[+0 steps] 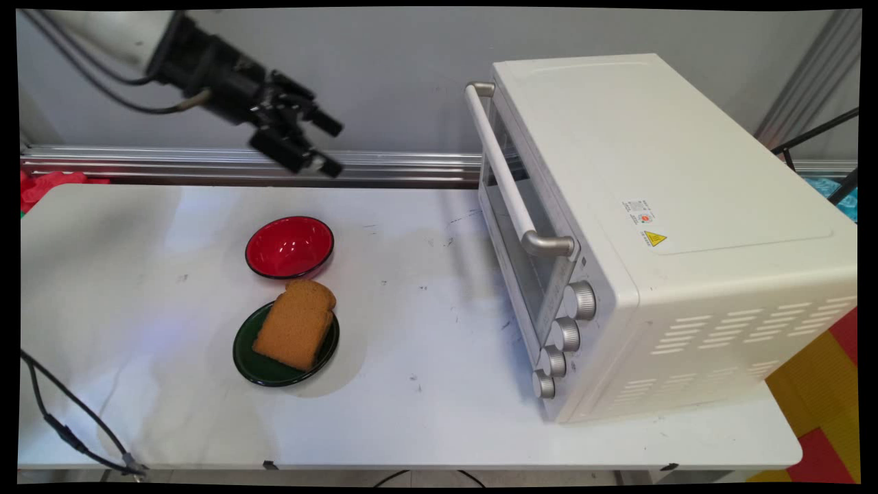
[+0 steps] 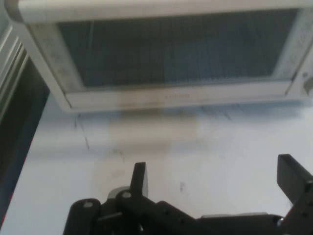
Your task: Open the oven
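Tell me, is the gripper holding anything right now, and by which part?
Nothing is held. The gripper hangs in the air above the table with its fingers apart and empty, pointing toward the toaster oven.

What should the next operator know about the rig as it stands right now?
Hand: open, holding nothing, raised above the table's far side and facing the toaster oven.
Toaster oven: on the table's right side, door shut.
Bread slice: lying on the green plate, near the table's middle.
Red bowl: empty, just behind the plate.
Nothing is gripped or touched by the hand; bread and oven are apart.
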Controlling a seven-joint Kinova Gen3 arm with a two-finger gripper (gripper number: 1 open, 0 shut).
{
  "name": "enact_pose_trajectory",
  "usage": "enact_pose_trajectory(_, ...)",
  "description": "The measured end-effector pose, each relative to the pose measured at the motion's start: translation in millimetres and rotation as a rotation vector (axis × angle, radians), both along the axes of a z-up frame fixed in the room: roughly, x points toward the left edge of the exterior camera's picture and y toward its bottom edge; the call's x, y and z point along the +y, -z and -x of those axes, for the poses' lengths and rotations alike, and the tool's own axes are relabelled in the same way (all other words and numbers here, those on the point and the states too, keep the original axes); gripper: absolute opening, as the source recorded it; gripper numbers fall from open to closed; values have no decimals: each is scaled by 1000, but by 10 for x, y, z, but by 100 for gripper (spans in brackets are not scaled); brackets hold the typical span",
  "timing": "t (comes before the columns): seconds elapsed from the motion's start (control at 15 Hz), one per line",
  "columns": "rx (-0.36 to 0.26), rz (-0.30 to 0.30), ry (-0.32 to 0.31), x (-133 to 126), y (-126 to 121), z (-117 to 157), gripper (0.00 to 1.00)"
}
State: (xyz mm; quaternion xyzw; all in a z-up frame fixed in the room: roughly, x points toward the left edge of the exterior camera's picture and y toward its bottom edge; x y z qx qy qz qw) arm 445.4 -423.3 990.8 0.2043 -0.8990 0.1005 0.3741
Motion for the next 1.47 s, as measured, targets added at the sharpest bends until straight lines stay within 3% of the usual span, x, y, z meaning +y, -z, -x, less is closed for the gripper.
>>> enact_pose_trajectory(0.4, 19, 8, -8, -333, -248, 709, 100)
enact_pose_trajectory(1.07, 3, 23, -9, -680, -599, 1441, 100)
enact_pose_trajectory(1.13, -4, 22, -6, -705, -617, 1490, 0)
enact_pose_trajectory(1.47, -32, -5, -2, -799, -636, 1685, 0)
